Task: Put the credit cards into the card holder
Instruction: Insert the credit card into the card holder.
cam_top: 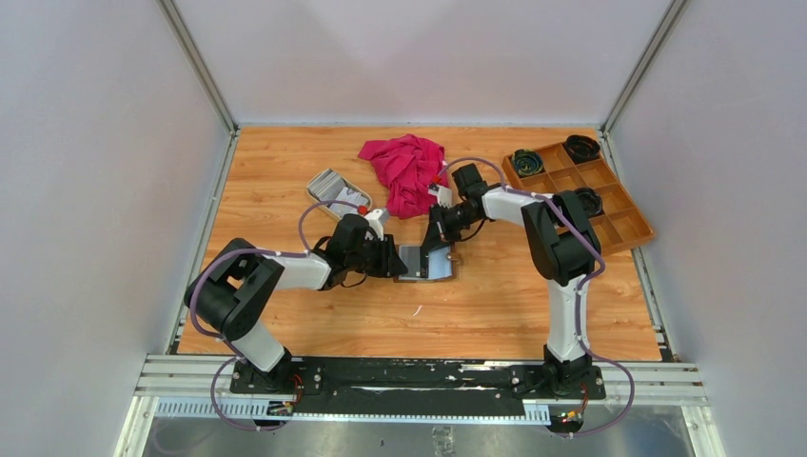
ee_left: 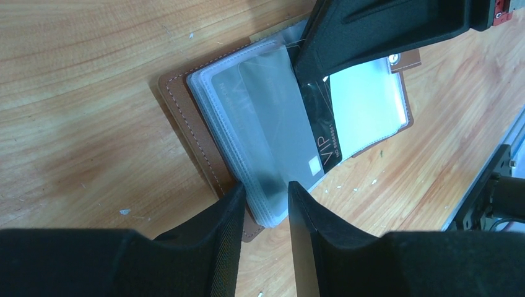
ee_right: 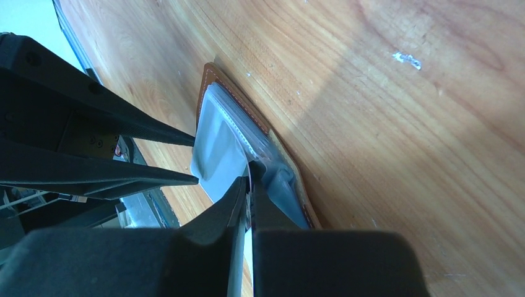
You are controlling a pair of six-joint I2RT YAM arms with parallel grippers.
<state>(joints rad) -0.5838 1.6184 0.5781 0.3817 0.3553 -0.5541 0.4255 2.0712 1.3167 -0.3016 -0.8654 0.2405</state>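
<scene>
**A:** Quick count, anyone?

**B:** One card holder [cam_top: 428,264], lying open mid-counter [cam_top: 333,314]. One dark card [ee_left: 322,124] is pinched in the right gripper [ee_right: 249,185], its edge at the holder's clear sleeves. The left gripper [ee_left: 263,198] is slightly spread, straddling the sleeves' corner.

**A:** Other stuff?

**B:** Behind the holder there's one dish [cam_top: 357,202] of cards [cam_top: 329,185] and one pink cloth [cam_top: 407,169]. One wooden tray [cam_top: 633,228] sits far right.

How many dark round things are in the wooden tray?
3 dark round things: left corner, far corner, and one beside the right arm, which may hide others.
</scene>
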